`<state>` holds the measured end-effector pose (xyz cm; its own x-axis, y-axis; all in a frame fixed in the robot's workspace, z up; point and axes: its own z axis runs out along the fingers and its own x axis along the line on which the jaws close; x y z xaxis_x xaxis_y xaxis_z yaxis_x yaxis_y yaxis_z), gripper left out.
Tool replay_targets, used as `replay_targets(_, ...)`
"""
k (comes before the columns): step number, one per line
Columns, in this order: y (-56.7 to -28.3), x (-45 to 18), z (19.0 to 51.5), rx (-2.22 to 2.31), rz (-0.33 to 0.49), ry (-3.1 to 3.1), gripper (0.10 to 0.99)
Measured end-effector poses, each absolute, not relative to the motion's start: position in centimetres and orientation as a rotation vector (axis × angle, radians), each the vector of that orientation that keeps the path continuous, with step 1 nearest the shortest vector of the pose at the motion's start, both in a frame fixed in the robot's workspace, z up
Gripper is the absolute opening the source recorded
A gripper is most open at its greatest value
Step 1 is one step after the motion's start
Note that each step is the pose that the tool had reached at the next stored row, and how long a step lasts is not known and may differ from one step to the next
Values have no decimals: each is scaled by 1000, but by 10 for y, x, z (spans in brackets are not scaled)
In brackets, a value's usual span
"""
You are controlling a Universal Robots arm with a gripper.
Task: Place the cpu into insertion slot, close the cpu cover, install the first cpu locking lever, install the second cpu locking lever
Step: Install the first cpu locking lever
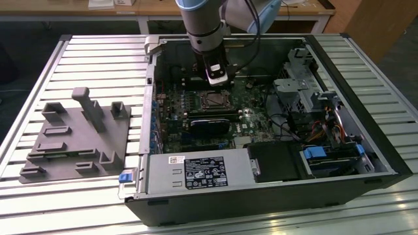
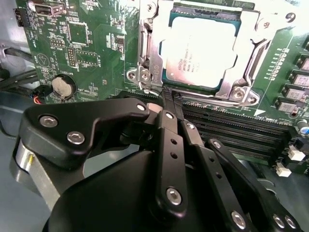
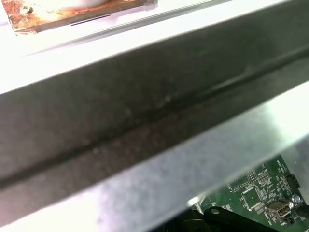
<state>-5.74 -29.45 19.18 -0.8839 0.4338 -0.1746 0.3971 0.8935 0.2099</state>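
End effector (image 2: 169,100) just beside the cpu (image 2: 200,48)

the cpu (image 2: 200,50) is showing a matt silver metal top; the cpu cover (image 2: 152,52) is gleaming as bare steel; the gripper (image 2: 172,102) is shining glossy black.

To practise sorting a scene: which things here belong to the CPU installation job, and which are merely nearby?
Job: silver-grey square cpu; thin metal frame cpu cover over it; black gripper beside it.
Nearby: grey plastic fixture plate; black-labelled power supply box; round silver coin battery.
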Motion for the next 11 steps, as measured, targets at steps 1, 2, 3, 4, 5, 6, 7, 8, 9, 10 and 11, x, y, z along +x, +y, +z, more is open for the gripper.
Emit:
replay_targets(1, -294, -57, 192, 632, 249, 2843, 106)
replay_targets(2, -294, -57, 192, 632, 249, 2843, 106)
replay_targets(3, -294, -57, 192, 632, 249, 2843, 106)
replay_targets(4, -295, -57, 192, 632, 248, 2843, 106)
replay_targets(5, -295, -57, 192, 631, 247, 2843, 106)
replay_targets(6, -295, -57, 192, 631, 245, 2843, 106)
replay_targets(7, -295, -57, 193, 631, 244, 2843, 106)
replay_targets(8, -295, -57, 194, 631, 243, 2843, 106)
replay_targets(9, -295, -57, 194, 631, 242, 2843, 106)
replay_targets(10, -295, -57, 196, 631, 242, 2843, 106)
replay_targets(11, -295, -57, 197, 631, 242, 2843, 106)
